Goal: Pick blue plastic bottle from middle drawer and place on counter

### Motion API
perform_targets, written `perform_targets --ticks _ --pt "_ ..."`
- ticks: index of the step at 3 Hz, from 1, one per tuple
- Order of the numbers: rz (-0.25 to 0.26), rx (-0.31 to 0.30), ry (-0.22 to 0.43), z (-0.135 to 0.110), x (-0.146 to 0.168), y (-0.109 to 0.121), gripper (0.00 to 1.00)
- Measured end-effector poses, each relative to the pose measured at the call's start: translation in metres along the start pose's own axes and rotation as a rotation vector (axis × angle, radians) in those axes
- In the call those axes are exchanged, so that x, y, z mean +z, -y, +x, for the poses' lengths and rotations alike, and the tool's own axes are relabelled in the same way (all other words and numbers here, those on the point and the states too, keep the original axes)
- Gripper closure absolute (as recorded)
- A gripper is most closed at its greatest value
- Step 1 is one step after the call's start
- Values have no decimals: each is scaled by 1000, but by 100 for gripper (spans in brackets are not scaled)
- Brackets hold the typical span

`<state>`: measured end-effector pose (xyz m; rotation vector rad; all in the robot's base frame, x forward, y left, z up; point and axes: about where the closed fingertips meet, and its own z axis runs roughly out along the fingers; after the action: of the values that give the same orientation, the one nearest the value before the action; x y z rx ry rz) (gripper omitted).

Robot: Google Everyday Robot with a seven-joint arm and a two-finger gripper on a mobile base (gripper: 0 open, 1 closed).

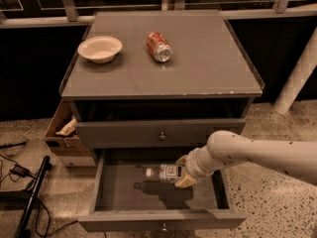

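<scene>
Far left on the floor, a black pole (30, 195) and cables, cut by the frame edge. Beside the cabinet, an open cardboard box (59, 133), contents hard to make out. On the table (208, 73), a white bowl (100, 48) at left and a red can (158, 46) on its side to the right, the 2 apart. Below, a shut drawer front with 1 knob (162, 136). Under that, the drawer (114, 190) pulled open, its back part lost in shadow beneath the front above. Inside, right of centre, the bottle (163, 172), lying level, cap to the left, shadow on the floor beneath; raised off the floor. Pincer (181, 172) clamped on the bottle's right end, 2 tan fingers (184, 182) on either side of it, the bottle's base hidden behind them. White arm (257, 155) reaching in from the right, cut off at the edge. Far right, a pale post (297, 78).
</scene>
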<state>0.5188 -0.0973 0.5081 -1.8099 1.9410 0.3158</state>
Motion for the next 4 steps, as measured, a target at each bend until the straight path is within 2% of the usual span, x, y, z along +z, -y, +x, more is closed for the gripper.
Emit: perform_targets --ticks 1,2,3,4 --pt "0 0 0 0 0 0 100" --pt "11 -40 -11 -14 -24 -5 100" --pt "24 -106 -27 -57 -82 -28 100" --pt "18 -149 -70 -111 -138 -50 100"
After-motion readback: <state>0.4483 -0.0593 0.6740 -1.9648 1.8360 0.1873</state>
